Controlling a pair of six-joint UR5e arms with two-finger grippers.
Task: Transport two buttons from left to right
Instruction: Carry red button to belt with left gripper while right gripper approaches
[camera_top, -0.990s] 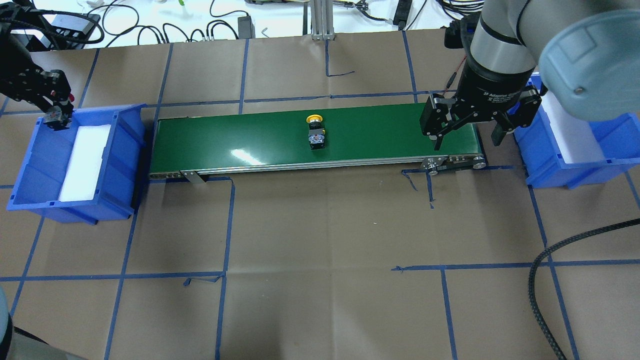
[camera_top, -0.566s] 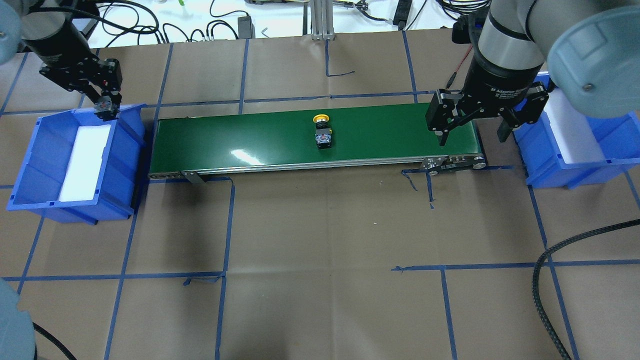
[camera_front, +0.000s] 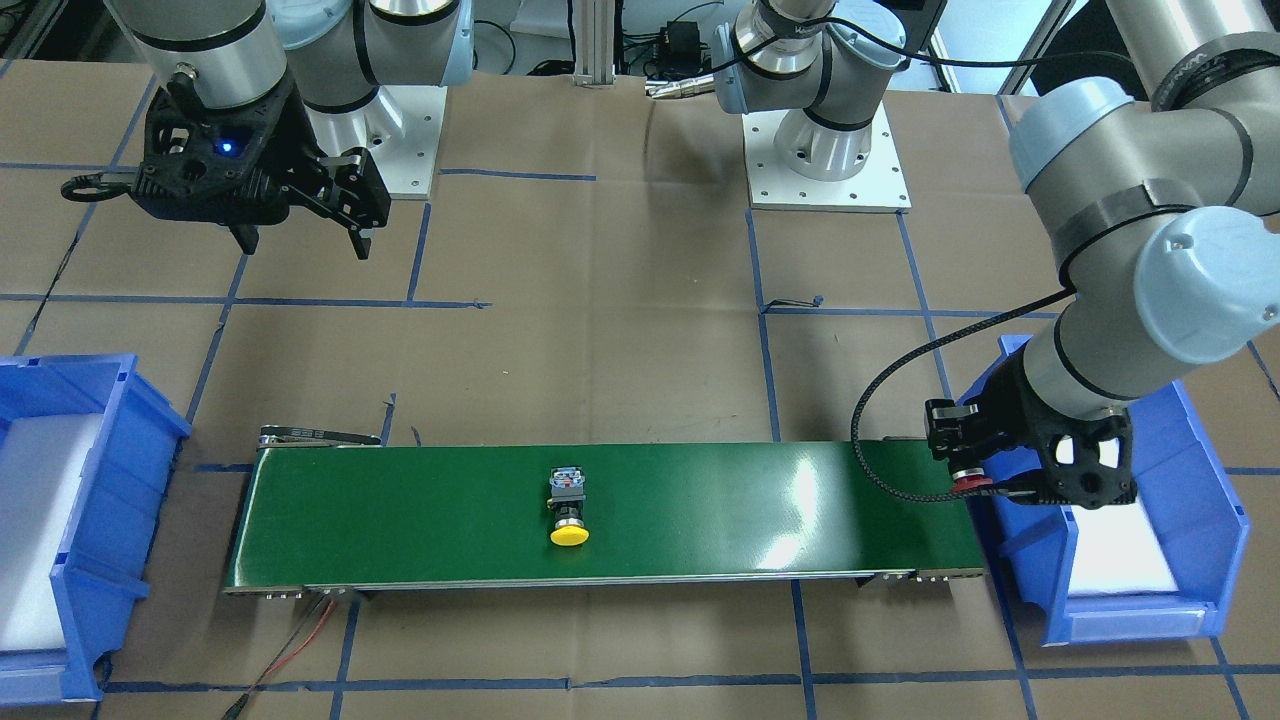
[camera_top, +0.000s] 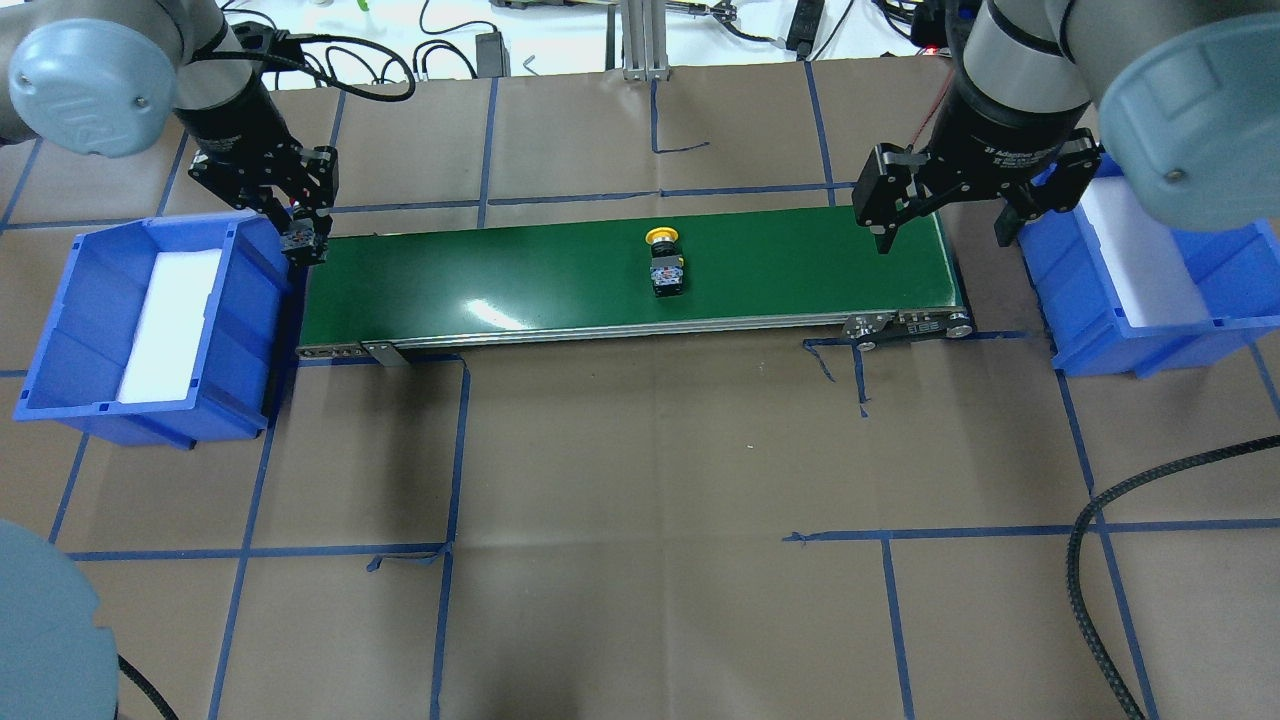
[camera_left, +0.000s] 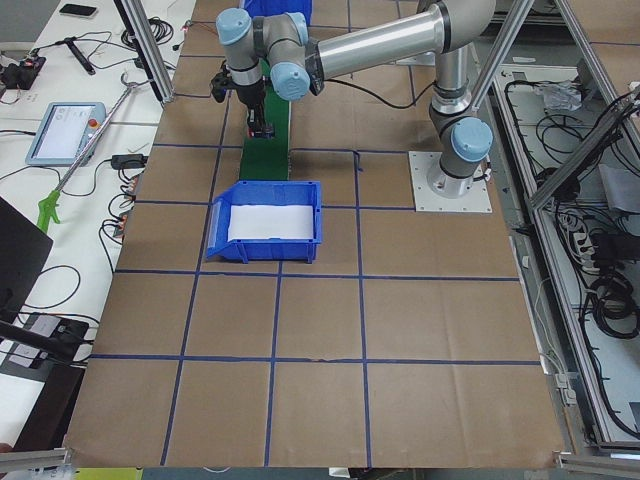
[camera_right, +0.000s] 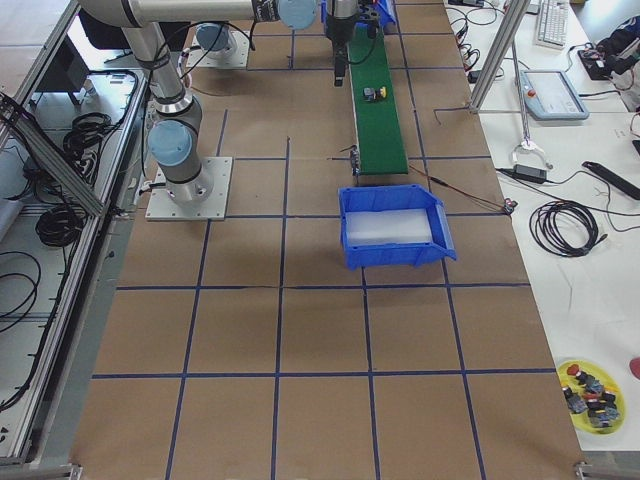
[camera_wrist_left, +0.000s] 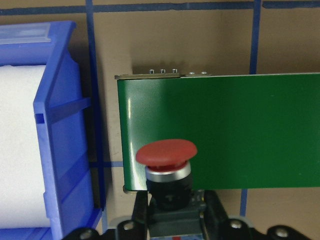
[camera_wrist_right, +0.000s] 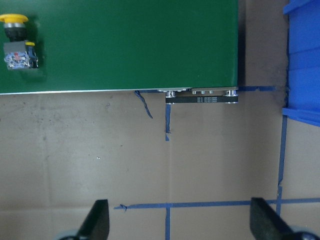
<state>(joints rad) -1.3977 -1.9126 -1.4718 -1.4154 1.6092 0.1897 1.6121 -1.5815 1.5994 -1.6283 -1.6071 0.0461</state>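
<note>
My left gripper (camera_top: 300, 240) is shut on the red-capped button (camera_wrist_left: 166, 152) and holds it above the left end of the green conveyor belt (camera_top: 500, 270), beside the left blue bin (camera_top: 90, 330). The front-facing view shows the red cap (camera_front: 968, 485) under the gripper (camera_front: 985, 478). The yellow-capped button (camera_top: 665, 262) lies on its side near the middle of the belt; it also shows in the front-facing view (camera_front: 568, 505) and the right wrist view (camera_wrist_right: 15, 40). My right gripper (camera_top: 945, 225) is open and empty above the table beside the belt's right end.
A right blue bin (camera_top: 1100, 300) with a white foam liner stands past the belt's right end. The left bin holds white foam (camera_top: 165, 320). Brown paper with blue tape lines covers the table (camera_top: 650, 500). A black cable (camera_top: 1090, 560) lies at the right.
My left gripper has carried the red button rightward from over the left bin to the belt's left end. The yellow button has moved right along the belt. My right gripper has moved back a little.
</note>
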